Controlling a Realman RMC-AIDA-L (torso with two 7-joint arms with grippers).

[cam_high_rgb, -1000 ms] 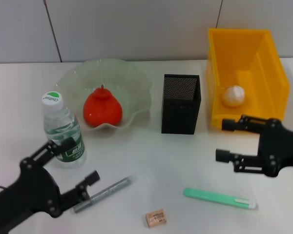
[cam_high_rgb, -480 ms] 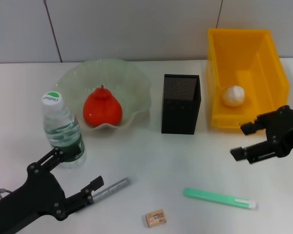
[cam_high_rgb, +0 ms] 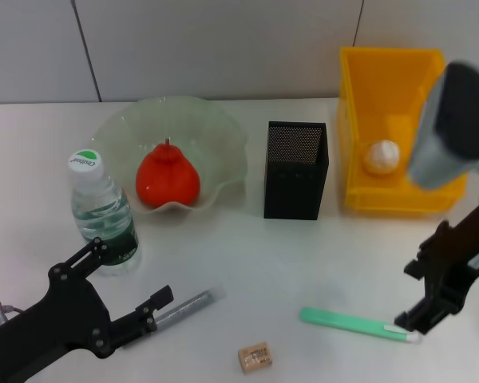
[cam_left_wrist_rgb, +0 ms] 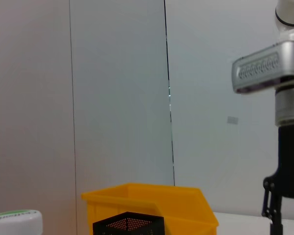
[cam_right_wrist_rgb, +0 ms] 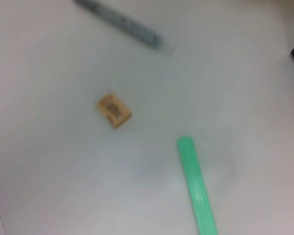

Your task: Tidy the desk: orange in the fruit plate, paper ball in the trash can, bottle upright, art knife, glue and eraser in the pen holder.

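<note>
Head high; wrists sideways and downward.

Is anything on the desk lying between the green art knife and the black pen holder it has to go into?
Nothing visible does. The art knife lies flat on bare desk, nearer the robot than the pen holder, whose top is open. The right gripper is at the knife's white tip.
</note>
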